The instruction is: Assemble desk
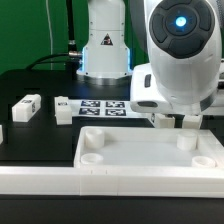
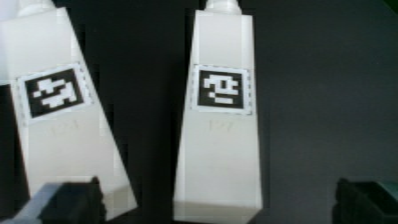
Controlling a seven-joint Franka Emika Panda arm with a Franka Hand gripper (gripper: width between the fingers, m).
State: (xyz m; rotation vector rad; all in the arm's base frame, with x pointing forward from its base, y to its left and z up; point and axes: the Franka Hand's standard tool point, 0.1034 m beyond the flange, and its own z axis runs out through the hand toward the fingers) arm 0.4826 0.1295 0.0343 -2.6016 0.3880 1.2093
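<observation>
The white desk top (image 1: 150,152), a rectangular tray with a raised rim, lies flat and hollow side up across the lower middle of the exterior view. A round socket (image 1: 92,141) rises at each of its corners. It sits on the black table (image 1: 40,140). A long low white rail (image 1: 40,182) runs along the frame's lower edge, close against the near side of the desk top (whether the two touch cannot be told). Above the tray's far rim, right of centre in that frame, hangs the gripper (image 1: 172,122) of the white arm, its jaws spread wide and holding nothing. The wrist view looks down between the dark fingertips (image 2: 365,198) at two white square-section legs (image 2: 222,110) lying side by side on the table. The legs are apart from each other, and each has a black-and-white tag facing the camera. One leg lies between the fingertips, and the other is in line with one of them. How near the fingers are to the legs cannot be judged. At the exterior view's left, in the middle band of the frame, two more legs (image 1: 26,106) lie loose on the table, well apart from the tray. Between them and the gripper the marker board (image 1: 100,106) lies flat behind the desk top. The arm's base (image 1: 105,45) stands at upper centre.
</observation>
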